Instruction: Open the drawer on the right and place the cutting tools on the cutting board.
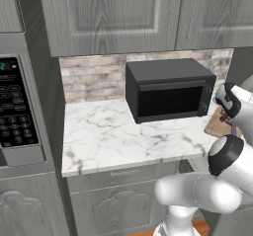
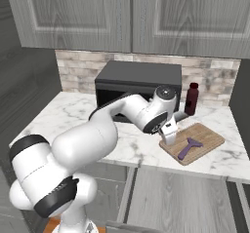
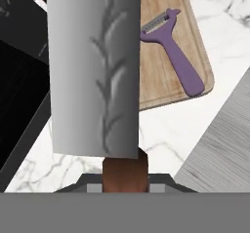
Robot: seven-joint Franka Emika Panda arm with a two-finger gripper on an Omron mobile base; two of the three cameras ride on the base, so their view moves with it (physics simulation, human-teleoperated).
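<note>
My gripper (image 2: 168, 130) is shut on the knife's reddish-brown handle (image 3: 124, 172). The silver blade (image 3: 95, 66) is held roughly level over the left end of the cutting board (image 2: 211, 138). The board (image 3: 163, 88) is a light-brown slab on the marble counter, right of the microwave. The purple T-shaped tool (image 3: 173, 51) lies flat on it, to the right of the blade and apart from it. It also shows as a purple tool (image 2: 188, 148) from the right base. In the left base view the gripper (image 1: 227, 114) hangs over the board (image 1: 215, 125). The drawer's grey wood-grain inside shows below the counter edge. The drawer is open.
A black microwave (image 2: 139, 81) stands against the brick backsplash just left of the board. A dark red bottle (image 2: 192, 99) stands behind the board. A built-in oven keypad (image 1: 15, 111) is at far left. Grey wall cabinets (image 1: 113, 13) hang above the bare marble counter (image 1: 104, 134).
</note>
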